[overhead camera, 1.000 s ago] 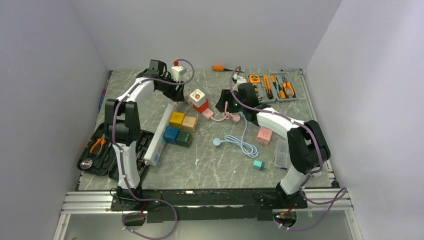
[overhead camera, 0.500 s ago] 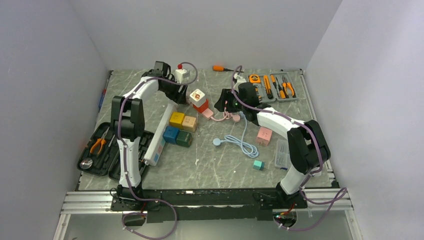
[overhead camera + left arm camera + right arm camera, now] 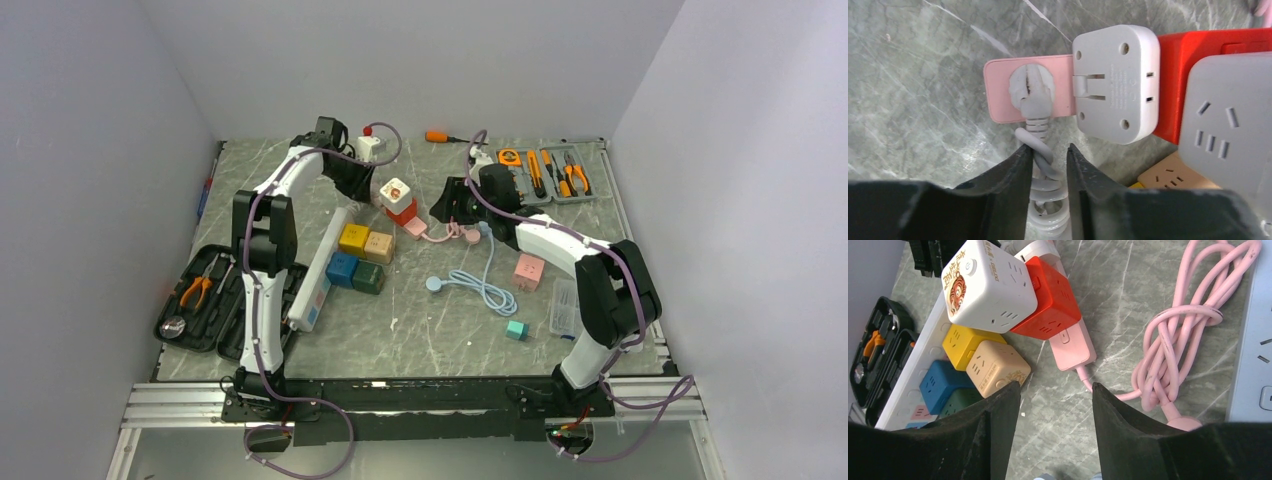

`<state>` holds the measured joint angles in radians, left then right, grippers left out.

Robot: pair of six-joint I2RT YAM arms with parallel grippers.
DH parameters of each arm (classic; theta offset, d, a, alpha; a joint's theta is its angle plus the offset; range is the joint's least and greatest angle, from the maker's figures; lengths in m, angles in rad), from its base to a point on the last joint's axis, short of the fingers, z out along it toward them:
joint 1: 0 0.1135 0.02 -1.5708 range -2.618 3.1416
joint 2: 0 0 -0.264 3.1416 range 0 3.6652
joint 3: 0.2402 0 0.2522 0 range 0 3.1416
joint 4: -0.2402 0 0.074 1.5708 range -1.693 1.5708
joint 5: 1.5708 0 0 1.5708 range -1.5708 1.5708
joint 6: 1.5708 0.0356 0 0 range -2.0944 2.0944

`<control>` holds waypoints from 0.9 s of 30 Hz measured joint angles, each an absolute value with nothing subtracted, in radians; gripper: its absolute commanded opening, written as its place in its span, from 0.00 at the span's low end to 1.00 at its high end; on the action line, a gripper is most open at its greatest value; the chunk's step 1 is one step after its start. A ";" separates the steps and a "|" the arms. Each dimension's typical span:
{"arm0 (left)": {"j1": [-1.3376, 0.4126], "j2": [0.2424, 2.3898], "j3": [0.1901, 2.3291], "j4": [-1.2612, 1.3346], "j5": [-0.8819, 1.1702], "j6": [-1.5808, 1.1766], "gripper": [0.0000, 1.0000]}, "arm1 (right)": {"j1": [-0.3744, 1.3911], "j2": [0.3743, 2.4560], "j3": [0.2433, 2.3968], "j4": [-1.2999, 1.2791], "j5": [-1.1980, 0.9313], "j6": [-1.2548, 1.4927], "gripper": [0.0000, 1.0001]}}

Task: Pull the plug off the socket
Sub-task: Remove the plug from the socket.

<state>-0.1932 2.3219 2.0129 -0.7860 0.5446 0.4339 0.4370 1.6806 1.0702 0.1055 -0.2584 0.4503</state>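
A pink power strip [image 3: 1003, 95] with a grey-white cable's plug in it lies against a white adaptor [image 3: 1115, 82] beside the red cube socket [image 3: 1193, 90]. My left gripper [image 3: 1048, 149] sits just behind that plug, its jaws narrowed onto the coiled cable, which fills the gap. It reaches in from the back left [image 3: 362, 183]. From the other side, the pink strip's other end shows from under the red cube socket [image 3: 1048, 300], under a white tiger-print cube [image 3: 988, 282]. My right gripper [image 3: 1055, 385] hovers open just short of that end, holding nothing.
A knotted pink cord [image 3: 1178, 340] lies right of the right gripper. Yellow, beige, blue and green cubes [image 3: 360, 255] sit beside a long white power strip [image 3: 320, 265]. There is an orange tool tray [image 3: 545, 175] at the back right, a black tool case [image 3: 200, 300] on the left and a blue cable [image 3: 480, 285] mid-table.
The left arm moved only a little and its jaws closed in on the cable. The right gripper narrowed a little and barely moved.
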 measured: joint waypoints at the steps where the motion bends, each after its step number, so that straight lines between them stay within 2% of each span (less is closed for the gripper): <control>1: -0.194 2.322 2.015 -0.788 0.541 0.442 0.21 | 0.435 1.680 1.070 0.105 -0.263 0.451 0.56; 3: -0.193 2.325 2.019 -0.791 0.532 0.452 0.00 | 0.433 1.676 1.071 0.103 -0.272 0.454 0.56; 17: -0.198 2.282 1.963 -0.775 0.584 0.449 0.00 | 0.426 1.592 1.076 0.086 -0.299 0.456 0.56; 27: -0.200 2.113 1.788 -0.719 0.708 0.431 0.00 | 0.416 1.569 1.029 0.084 -0.336 0.476 0.57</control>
